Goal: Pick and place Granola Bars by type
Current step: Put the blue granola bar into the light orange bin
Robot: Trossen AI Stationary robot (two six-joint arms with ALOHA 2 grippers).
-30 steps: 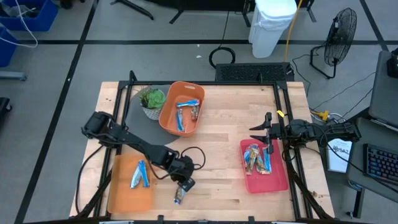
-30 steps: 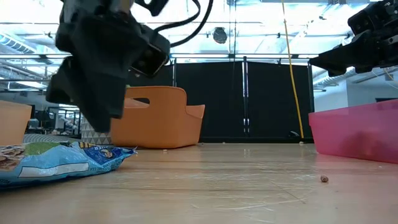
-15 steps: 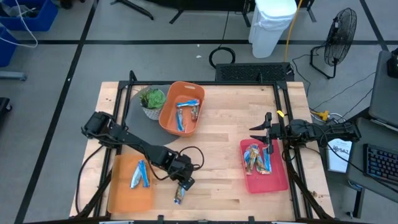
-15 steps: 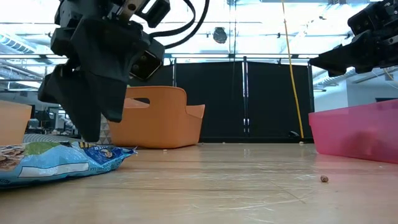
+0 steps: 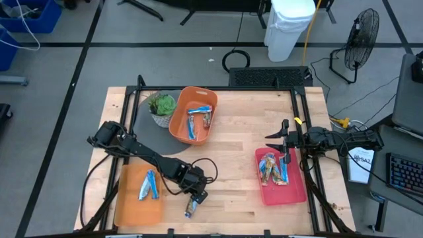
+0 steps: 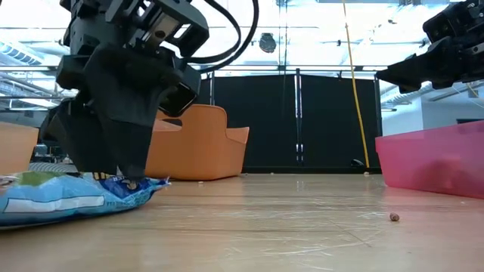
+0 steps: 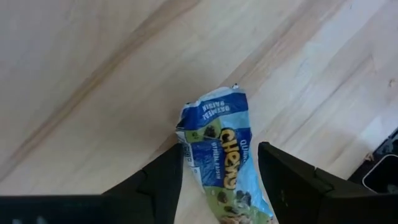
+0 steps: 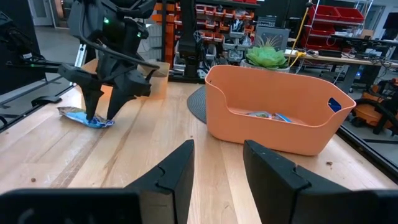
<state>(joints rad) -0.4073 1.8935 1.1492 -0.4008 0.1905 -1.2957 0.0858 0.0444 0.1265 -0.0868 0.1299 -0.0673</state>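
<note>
Left claw (image 7: 219, 163) straddles blue bar (image 7: 225, 155).

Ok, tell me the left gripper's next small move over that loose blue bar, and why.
Probably close the fingers. The left gripper is open and down at the table, its fingers straddling the blue granola bar lying flat on the wood, so a grasp looks ready. The right gripper waits above the pink bin.

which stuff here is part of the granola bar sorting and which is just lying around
Part of the job:
blue bar under the left gripper
orange tub
flat orange tray
pink tray

Just lying about:
potted plant
round grey mat
</note>
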